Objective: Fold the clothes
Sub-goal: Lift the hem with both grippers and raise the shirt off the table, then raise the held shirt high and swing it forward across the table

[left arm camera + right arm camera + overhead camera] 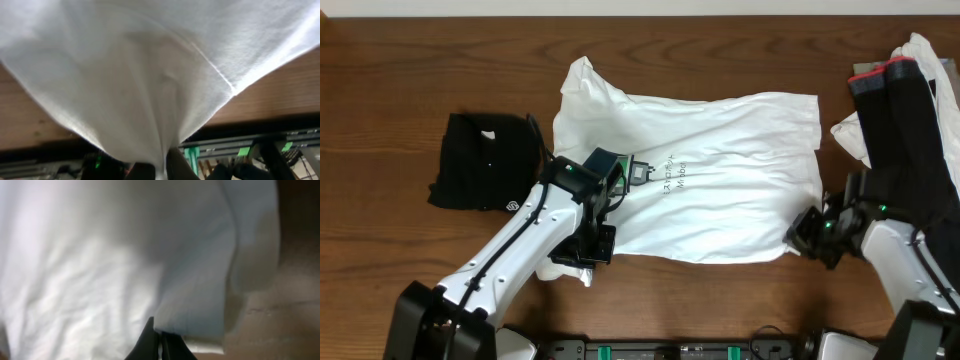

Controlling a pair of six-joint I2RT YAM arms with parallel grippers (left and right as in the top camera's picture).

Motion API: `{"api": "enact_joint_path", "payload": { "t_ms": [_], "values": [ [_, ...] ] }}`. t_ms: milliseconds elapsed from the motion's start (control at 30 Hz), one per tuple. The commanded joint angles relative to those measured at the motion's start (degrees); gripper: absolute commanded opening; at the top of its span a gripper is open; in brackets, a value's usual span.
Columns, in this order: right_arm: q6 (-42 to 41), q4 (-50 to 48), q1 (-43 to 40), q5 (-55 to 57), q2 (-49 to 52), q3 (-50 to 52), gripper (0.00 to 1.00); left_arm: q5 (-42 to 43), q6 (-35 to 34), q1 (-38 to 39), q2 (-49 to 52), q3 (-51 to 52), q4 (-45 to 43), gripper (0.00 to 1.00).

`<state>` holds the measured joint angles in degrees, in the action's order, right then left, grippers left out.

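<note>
The white T-shirt [720,170] lies spread flat on the wooden table, with small black text [676,176] and a bit of green print showing beside my left arm. My left gripper [582,252] is at the shirt's near left corner, shut on a pinch of the white fabric [150,100] that drapes up from its fingertips [175,167]. At the near right corner my right gripper [802,234] is shut on the shirt's hem [200,330]; its dark fingertips [150,342] are pressed together with a thin strip of cloth between them.
A folded black garment [485,160] lies left of the shirt. At the right edge is a pile of black and white clothes [905,95]. The table's front edge with green-fitted rails [240,147] runs just behind the left gripper.
</note>
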<state>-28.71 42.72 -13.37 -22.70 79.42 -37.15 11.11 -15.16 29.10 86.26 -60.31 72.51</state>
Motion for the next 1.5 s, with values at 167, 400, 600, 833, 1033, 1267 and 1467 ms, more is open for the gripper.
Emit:
{"api": "enact_joint_path", "payload": {
  "t_ms": [167,400,600,833,1033,1267,1467],
  "values": [
    [8.02,11.08,-0.09,-1.22,-10.4,-19.69,0.01,-9.77,0.33,-0.22,-4.68,-18.27,12.26,0.06],
    [8.07,13.64,-0.13,-1.09,-16.96,-38.64,0.01,-18.73,0.68,-0.2,-7.34,-42.99,23.87,0.06],
    [10.19,13.35,-0.13,-0.24,-17.97,-54.69,0.01,-16.65,5.97,-0.15,-8.59,-64.74,24.28,0.06],
    [10.14,13.73,-0.13,0.44,-18.03,-67.23,0.01,-16.2,7.48,-0.15,-8.59,-84.85,24.26,0.06],
    [10.1,16.28,-0.13,2.29,-18.03,-73.83,0.01,-16.7,7.65,-0.15,-8.57,-95.8,23.65,0.06],
    [8.24,17.57,-0.13,6.38,-16.5,-73.9,0.01,-16.68,9.35,-0.13,-4.68,-94.75,23.39,0.06],
    [9.38,20.15,-0.13,7.15,-15.85,-74.23,0.01,-17.22,10.73,-0.15,-1.49,-94.97,24.13,0.06]
  ]
}}
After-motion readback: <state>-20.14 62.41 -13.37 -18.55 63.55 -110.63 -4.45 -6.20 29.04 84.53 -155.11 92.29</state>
